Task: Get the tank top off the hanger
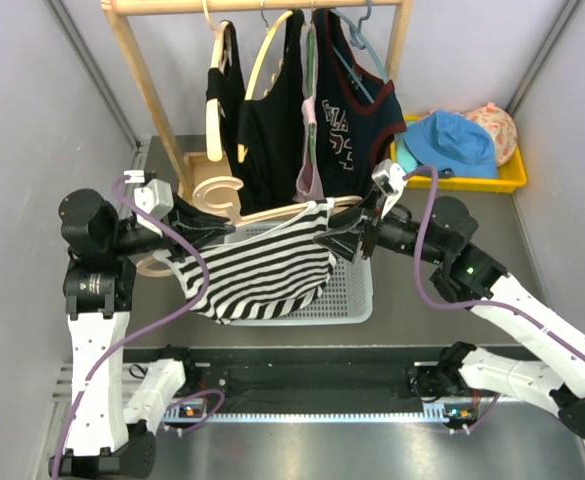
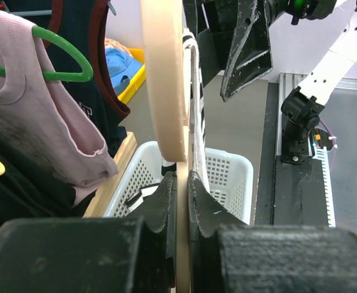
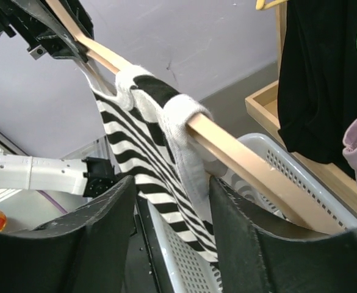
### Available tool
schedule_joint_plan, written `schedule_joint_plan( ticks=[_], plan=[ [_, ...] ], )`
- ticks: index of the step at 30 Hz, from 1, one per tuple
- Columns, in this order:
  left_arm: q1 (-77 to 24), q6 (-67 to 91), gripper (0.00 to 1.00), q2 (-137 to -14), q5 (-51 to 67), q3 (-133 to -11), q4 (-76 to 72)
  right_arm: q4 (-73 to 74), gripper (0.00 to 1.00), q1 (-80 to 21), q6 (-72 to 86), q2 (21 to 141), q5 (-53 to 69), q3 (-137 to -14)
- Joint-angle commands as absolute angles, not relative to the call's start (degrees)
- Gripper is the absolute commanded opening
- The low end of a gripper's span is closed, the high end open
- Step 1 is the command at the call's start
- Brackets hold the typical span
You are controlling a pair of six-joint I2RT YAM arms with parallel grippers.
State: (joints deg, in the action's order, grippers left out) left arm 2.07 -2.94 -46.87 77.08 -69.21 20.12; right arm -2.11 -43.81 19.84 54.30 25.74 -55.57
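Nearest you, in the left wrist view, the left end effector (image 2: 182, 183) is clamped together on the wooden hanger (image 2: 163, 79), which runs edge-on between its fingers. That grip holds the hanger roughly level, clear of the garment rack (image 1: 132, 60) and above the white basket (image 1: 357, 290), so the striped tank top (image 1: 262, 265) hangs free from it. At the right end of the hanger, the right end effector (image 3: 172, 183) stands with its jaws apart, one finger on either side of the shoulder strap (image 3: 181, 110) draped over the wood. Judged from this placing, the step in hand is to pinch that strap and draw it off the end while the left arm steadies the hanger. Whether a finger already touches the cloth you cannot tell. In the top view, cloth and arm cover the left grip point, the hanger's hook cannot be picked out with certainty, and whether the hem touches the basket is unclear.
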Motion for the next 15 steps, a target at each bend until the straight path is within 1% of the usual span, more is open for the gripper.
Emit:
schedule_joint_plan(
  ticks=[1, 3, 4, 6, 7, 9, 15],
  plan=[
    [2.02, -3.43, 0.0, -45.7, 78.84, -68.82, 17.58, -5.27, 0.48, -44.12, 18.46, 54.66, 26.01, -60.73],
    [2.02, -3.69, 0.0, -45.79, 78.49, -68.38, 17.4, -5.54, 0.35, -44.21, 18.72, 55.8, 27.59, -62.66],
    [2.02, -3.87, 0.0, -45.62, 78.31, -68.2, 17.49, -5.54, 0.25, -44.3, 19.42, 56.68, 28.21, -63.19],
    [2.02, -3.78, 0.0, -45.53, 78.31, -68.2, 17.49, -5.62, 0.14, -44.21, 20.12, 57.3, 28.83, -64.07],
    [1.93, -3.69, 0.0, -45.27, 78.22, -68.2, 17.49, -5.62, 0.07, -44.21, 20.39, 57.3, 28.92, -64.07],
    [1.93, -3.78, 0.0, -45.26, 78.22, -68.38, 17.58, -4.67, 0.0, -44.3, 20.65, 57.22, 28.3, -63.9],
    [2.02, -5.1, 0.0, -45.35, 78.05, -68.38, 18.54, -0.46, 0.0, -44.12, 20.74, 53.01, 25.23, -61.53]
  ],
)
